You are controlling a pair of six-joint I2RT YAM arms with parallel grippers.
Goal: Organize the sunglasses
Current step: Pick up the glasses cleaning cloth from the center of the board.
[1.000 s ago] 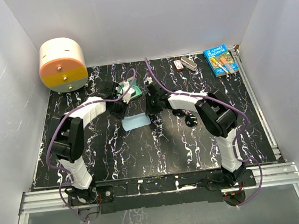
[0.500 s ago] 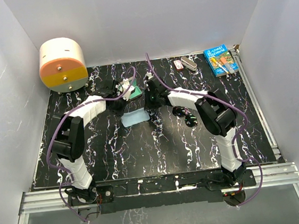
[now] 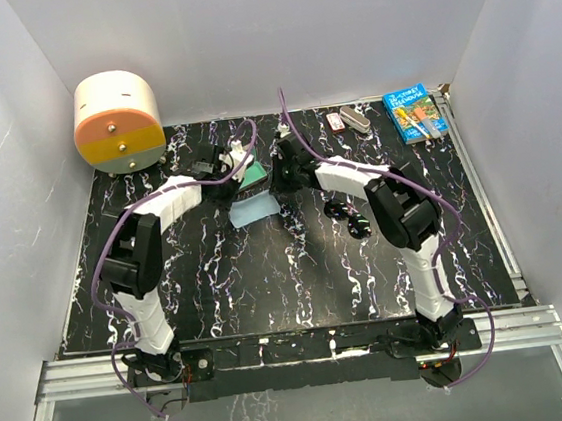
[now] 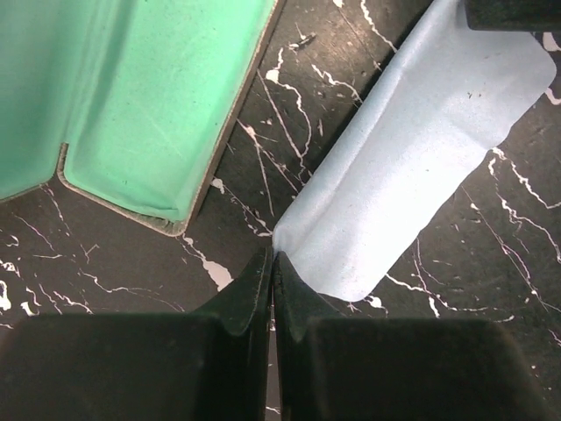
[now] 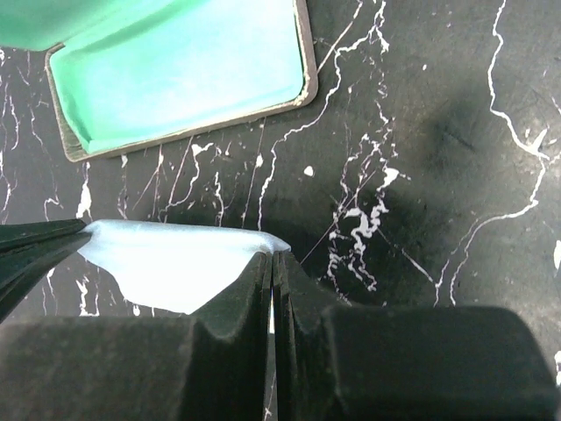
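The light-blue cloth (image 3: 254, 210) hangs between my two grippers, just in front of the open grey-brown case with teal lining (image 3: 253, 171). My left gripper (image 3: 231, 181) is shut on one cloth corner (image 4: 421, 158), with the case (image 4: 158, 105) ahead and to its right. My right gripper (image 3: 278, 183) is shut on the other corner of the cloth (image 5: 175, 263), with the case (image 5: 184, 79) ahead of it. The left gripper's fingers (image 5: 35, 246) show at the cloth's far end in the right wrist view. The black sunglasses (image 3: 347, 216) lie on the table right of the cloth, under the right arm.
A round white, orange and yellow container (image 3: 118, 121) stands at the back left. A blue book (image 3: 416, 114) and two small items (image 3: 349, 120) lie at the back right. White walls enclose the black marbled table (image 3: 268, 282).
Both grippers have moved toward the back of the table with the cloth held between them, bringing it closer to the open case. The sunglasses have not moved.
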